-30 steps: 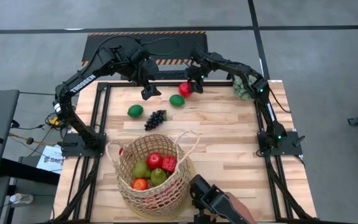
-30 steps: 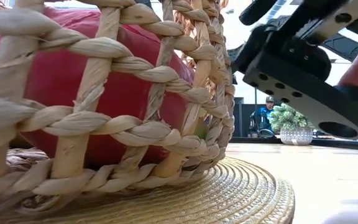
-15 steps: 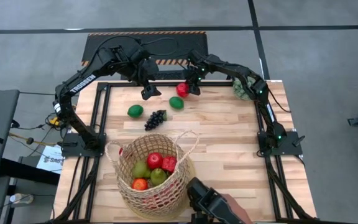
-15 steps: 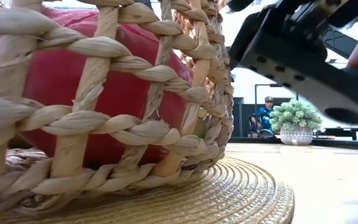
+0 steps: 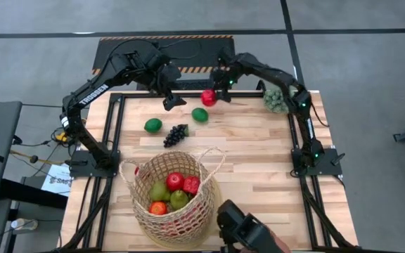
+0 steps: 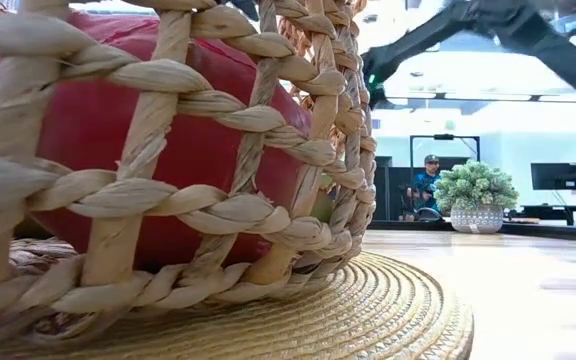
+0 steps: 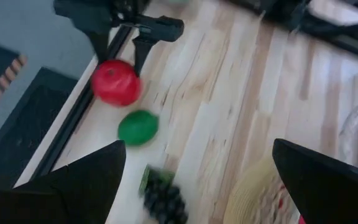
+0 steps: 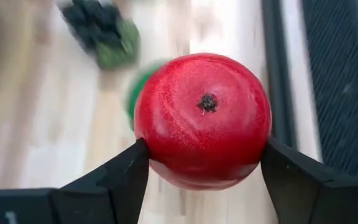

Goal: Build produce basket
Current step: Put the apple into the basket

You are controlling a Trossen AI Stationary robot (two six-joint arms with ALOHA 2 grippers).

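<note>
Right gripper (image 8: pixel 204 174) clamps a red apple (image 8: pixel 202 119) between its 2 fingers, lifted clear of the table (image 5: pixel 259 151) near the far edge (stem dimple faces the wrist camera). Left gripper (image 5: pixel 171 100) hovers just beside it, fingers spread wide, holding nothing. Near edge: the basket (image 5: pixel 146 214) holds red and green fruits. Farther out lie the grape bunch (image 5: pixel 175 134), 1 lime (image 5: pixel 153 125), and another lime (image 5: pixel 200 114) below the apple.
</note>
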